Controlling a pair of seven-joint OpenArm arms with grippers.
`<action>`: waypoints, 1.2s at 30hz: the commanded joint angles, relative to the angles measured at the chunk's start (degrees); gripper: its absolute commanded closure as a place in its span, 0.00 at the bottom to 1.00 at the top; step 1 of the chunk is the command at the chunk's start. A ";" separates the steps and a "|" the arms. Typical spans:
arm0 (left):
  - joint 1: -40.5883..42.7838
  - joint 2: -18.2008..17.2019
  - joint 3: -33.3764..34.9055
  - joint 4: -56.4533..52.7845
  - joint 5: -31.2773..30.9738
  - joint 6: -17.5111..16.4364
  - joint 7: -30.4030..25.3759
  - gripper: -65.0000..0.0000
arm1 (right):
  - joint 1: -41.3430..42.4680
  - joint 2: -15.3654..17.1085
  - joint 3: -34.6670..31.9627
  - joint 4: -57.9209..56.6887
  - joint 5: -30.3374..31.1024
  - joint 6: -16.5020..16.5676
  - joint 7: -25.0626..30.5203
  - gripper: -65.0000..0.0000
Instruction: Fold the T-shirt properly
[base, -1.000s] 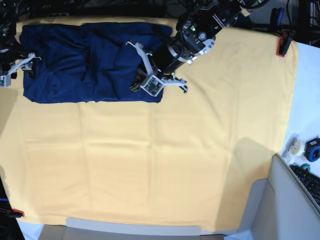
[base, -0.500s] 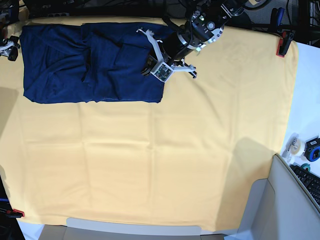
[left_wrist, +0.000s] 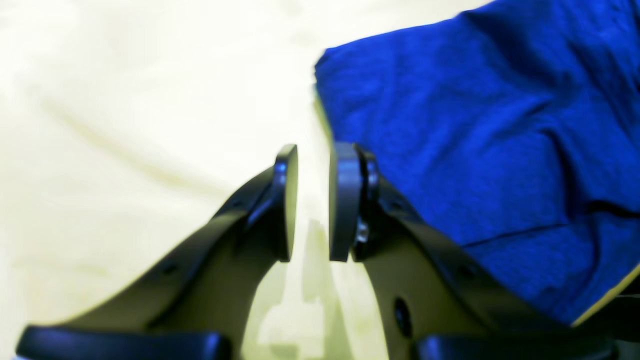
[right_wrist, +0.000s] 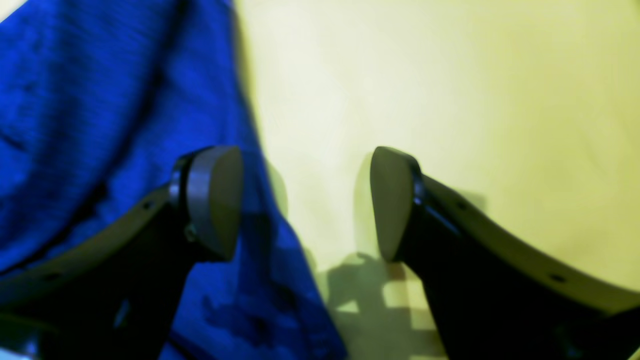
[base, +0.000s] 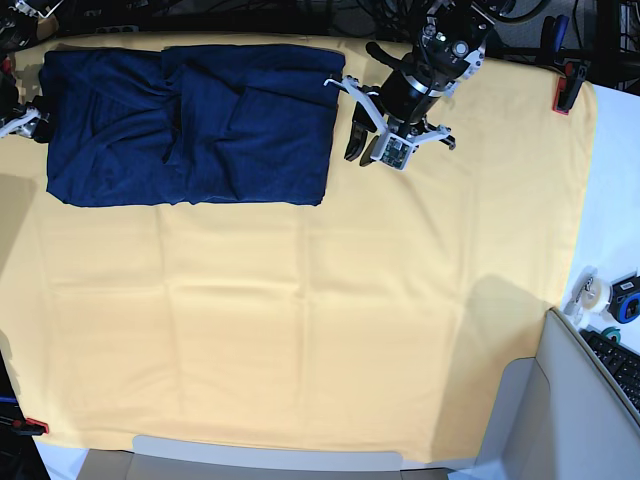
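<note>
Base view shows the left gripper (base: 362, 146) now off the T-shirt (base: 190, 125) and hanging over bare yellow table cloth (base: 330, 320) just past the garment's right edge, whereas a second ago it sat on the shirt's lower corner by the folded flap. Its jaws, pinched tight then, have parted to a narrow gap and carry nothing; the left wrist view confirms this, with cloth visible between the two pads (left_wrist: 286, 200) and the blue fabric (left_wrist: 475, 140) lying free beside them. I read that as a fold just laid down and released: the shirt lies as a compact rectangle at the far left of the table, its sleeves turned in and a few creases across the middle. The right gripper (right_wrist: 305, 200) stands wide and empty at the shirt's opposite edge, one finger over the fabric, the other over the cloth. Another fold across the width probably remains. Little obstructs the work: a red clamp (base: 563, 88) holds the cloth at the far corner, and a tape roll (base: 590, 293) and a keyboard (base: 620, 365) sit well apart at the side.
</note>
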 joint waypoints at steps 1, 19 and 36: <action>-0.28 0.01 -0.02 1.15 0.08 -0.09 -1.68 0.83 | 0.25 1.01 -0.50 0.44 2.26 0.34 -0.02 0.39; -0.46 -0.08 -0.11 0.97 0.08 -0.09 -1.60 0.83 | -2.65 -3.92 -6.83 0.79 8.68 0.34 -0.20 0.39; -0.37 -0.08 -0.11 0.88 0.17 -0.09 -1.51 0.83 | -2.74 -6.20 -10.26 0.53 8.50 0.34 -0.20 0.90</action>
